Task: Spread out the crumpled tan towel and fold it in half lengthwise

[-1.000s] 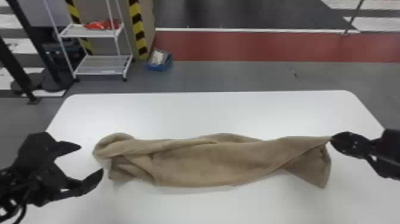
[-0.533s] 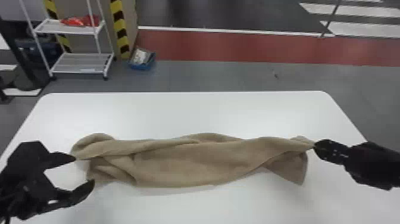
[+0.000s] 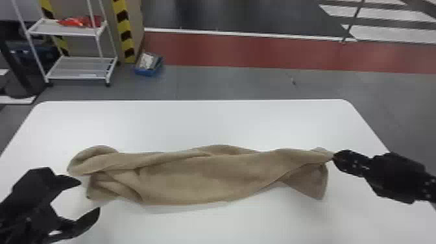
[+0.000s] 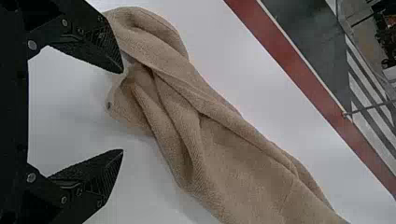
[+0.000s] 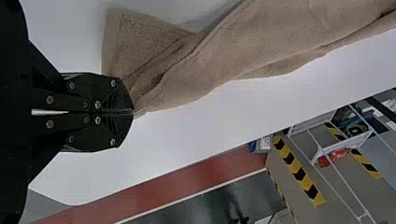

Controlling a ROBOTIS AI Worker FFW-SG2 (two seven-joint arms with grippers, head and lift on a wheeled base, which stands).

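Well, the crumpled tan towel (image 3: pixel 194 178) lies nine-to-three on the white table (image 3: pixel 201 123), pinched in the right gripper (image 5: pixel 132 112), its free end (image 3: pixel 105 164) toward two o'clock from the nearer left gripper (image 4: pixel 123 111), fingers spread.

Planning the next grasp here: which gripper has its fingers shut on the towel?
The right gripper: its fingers pinch the towel at its right end. The left gripper stands open by the left end, holding nothing.
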